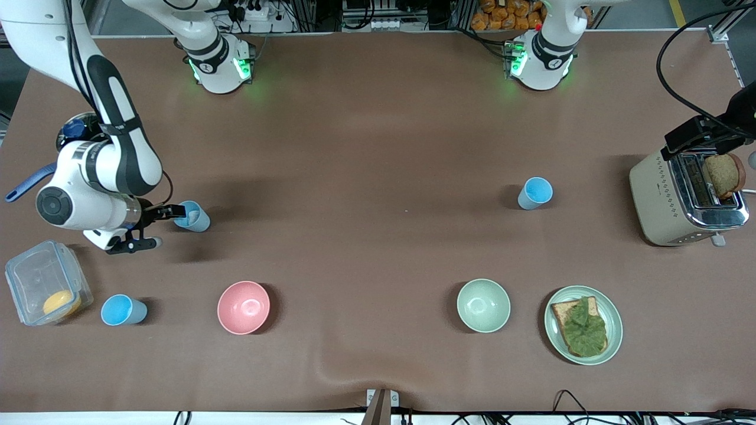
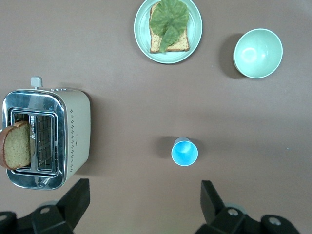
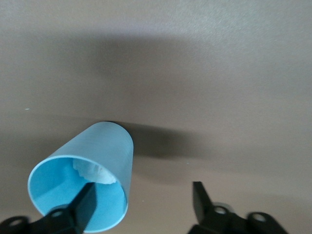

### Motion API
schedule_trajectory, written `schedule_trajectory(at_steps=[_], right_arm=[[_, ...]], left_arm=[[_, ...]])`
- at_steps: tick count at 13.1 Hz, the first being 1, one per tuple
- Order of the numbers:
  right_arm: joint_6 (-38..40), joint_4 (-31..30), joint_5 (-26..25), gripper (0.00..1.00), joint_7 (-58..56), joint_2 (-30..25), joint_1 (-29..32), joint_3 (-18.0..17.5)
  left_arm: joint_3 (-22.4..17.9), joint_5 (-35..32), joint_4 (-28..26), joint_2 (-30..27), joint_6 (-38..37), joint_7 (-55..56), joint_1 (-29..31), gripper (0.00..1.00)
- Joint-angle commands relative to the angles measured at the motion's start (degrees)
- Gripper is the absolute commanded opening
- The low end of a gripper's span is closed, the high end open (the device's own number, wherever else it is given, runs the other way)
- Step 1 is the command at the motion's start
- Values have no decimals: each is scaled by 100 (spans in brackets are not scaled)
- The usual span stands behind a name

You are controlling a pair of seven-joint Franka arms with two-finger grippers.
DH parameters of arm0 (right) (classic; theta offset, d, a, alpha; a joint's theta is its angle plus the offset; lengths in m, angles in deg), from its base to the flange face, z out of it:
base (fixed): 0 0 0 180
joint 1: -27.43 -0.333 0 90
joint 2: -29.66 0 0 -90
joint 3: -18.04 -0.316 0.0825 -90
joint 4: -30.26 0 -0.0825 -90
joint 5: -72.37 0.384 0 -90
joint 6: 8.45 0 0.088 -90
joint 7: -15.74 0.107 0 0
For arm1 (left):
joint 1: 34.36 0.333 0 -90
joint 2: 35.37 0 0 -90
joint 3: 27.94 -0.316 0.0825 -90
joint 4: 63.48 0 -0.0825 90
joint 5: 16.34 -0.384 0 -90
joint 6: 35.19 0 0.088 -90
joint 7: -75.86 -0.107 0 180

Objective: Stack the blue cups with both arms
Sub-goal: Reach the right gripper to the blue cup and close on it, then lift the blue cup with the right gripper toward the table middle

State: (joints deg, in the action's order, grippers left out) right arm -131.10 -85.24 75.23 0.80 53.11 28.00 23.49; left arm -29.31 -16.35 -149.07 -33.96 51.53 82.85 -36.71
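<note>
Three blue cups stand upright on the table. The one with a white patch inside (image 1: 192,216) (image 3: 85,185) is at the right arm's end. My right gripper (image 1: 165,226) (image 3: 144,190) is low beside it and open. One finger (image 3: 87,202) reaches into the cup's mouth, the other stands outside, and the cup's wall lies between them. A second cup (image 1: 122,310) sits nearer the front camera, beside the clear box. The third cup (image 1: 536,193) (image 2: 185,151) stands toward the left arm's end. My left gripper (image 2: 145,207) hangs wide open and empty high above the table, by the toaster.
A toaster (image 1: 685,198) (image 2: 46,139) holds a bread slice. Nearer the camera are a plate (image 1: 615,321) with toast and lettuce, a pale-green bowl (image 1: 483,305) and a pink bowl (image 1: 243,307). A clear lidded box (image 1: 23,277) sits under the right arm's elbow.
</note>
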Motion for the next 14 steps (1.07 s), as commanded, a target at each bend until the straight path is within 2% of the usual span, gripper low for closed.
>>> schedule_trajectory(at_steps=[1,5,8,11,13,14], right_arm=[[4,-16,214,2,-123,28,58,-52],[144,27,337,0,-54,28,-12,-78],[862,421,811,0,17,11,-328,-70],[1471,853,900,0,796,10,-652,-70],[1638,1020,1004,0,1770,-33,-1196,-78],[1648,1117,1214,0,2279,-33,-1582,-70]], left_arm=[[15,133,95,17,-94,-5,51,100],[15,133,95,17,-94,4,59,100],[15,142,95,17,-94,4,59,100],[15,142,95,8,-94,4,59,100],[15,142,95,9,-94,4,59,100],[15,142,95,17,-94,4,59,100]])
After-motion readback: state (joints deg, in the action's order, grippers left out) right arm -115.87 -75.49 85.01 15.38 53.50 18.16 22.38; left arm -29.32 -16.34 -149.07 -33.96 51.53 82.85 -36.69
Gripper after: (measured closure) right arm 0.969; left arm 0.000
